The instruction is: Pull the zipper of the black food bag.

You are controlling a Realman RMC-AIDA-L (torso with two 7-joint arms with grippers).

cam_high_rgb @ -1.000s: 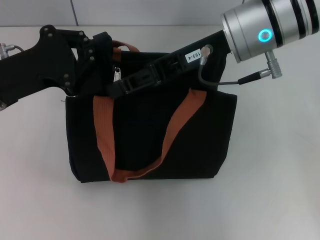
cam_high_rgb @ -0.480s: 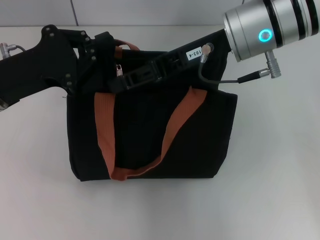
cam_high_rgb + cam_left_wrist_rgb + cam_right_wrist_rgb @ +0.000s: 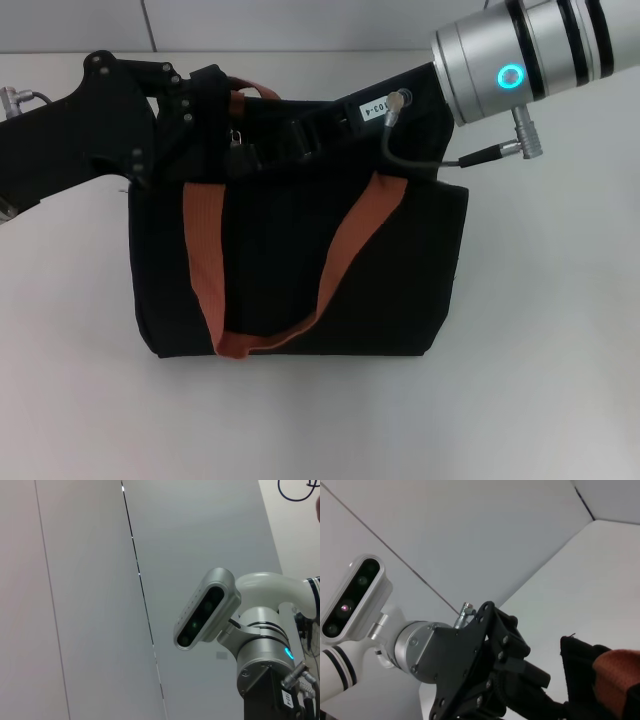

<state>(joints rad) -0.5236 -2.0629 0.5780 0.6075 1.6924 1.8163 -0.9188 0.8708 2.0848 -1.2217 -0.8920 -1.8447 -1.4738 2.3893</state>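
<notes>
The black food bag (image 3: 290, 270) stands mid-table in the head view, with an orange-brown strap handle (image 3: 205, 270) hanging down its front. My left gripper (image 3: 210, 100) is at the bag's upper left corner, against the rear handle. My right gripper (image 3: 243, 158) reaches in from the right along the bag's upper edge. Its tip is right at the small silver zipper (image 3: 236, 134), which is partly hidden behind it. The right wrist view shows the left gripper (image 3: 540, 685) next to the bag's corner (image 3: 580, 670) and a strap (image 3: 620, 672).
The bag sits on a white table (image 3: 540, 350) with a pale wall behind it. My right arm's silver wrist (image 3: 500, 70) and its grey cable (image 3: 420, 160) hang over the bag's upper right. The left wrist view shows only the wall and the right arm's wrist camera (image 3: 207, 610).
My right gripper has slid left along the bag's upper edge and now reaches the zipper pull, which has shifted slightly up. The left gripper has stayed at the bag's corner.
</notes>
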